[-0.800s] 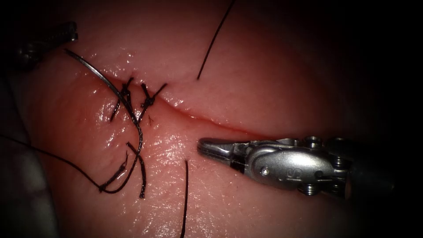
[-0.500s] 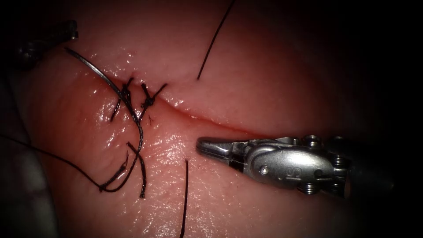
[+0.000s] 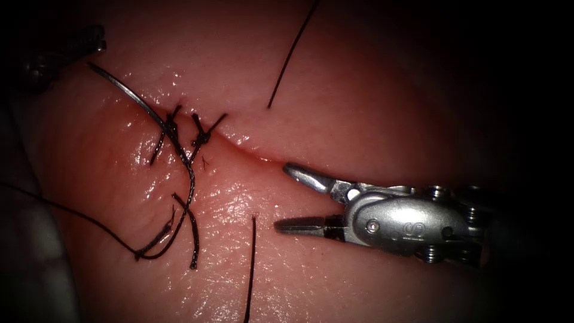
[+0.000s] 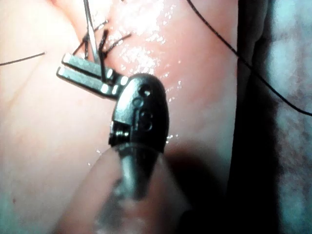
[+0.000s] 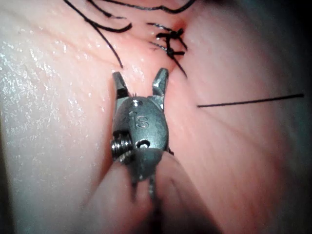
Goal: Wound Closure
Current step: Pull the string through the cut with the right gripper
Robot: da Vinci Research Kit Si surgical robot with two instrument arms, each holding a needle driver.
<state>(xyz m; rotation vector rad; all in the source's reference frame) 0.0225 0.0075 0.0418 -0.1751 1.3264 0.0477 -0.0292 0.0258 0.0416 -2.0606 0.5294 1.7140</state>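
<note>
Right tool's fingers (image 3: 302,174) spread wide, holding nothing, astride the cut (image 3: 263,158); left tool (image 4: 83,73) pinches the needle (image 3: 143,107), lying leftward across the stitches.

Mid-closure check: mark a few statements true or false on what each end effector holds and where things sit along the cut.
1. The right end effector is open and holds nothing. True.
2. The left end effector is empty. False: it is shut on the needle.
3. The cut has no stitches. False: knotted stitches sit towards its left end.
4. The right end effector is to the right of the stitches. True.
</note>
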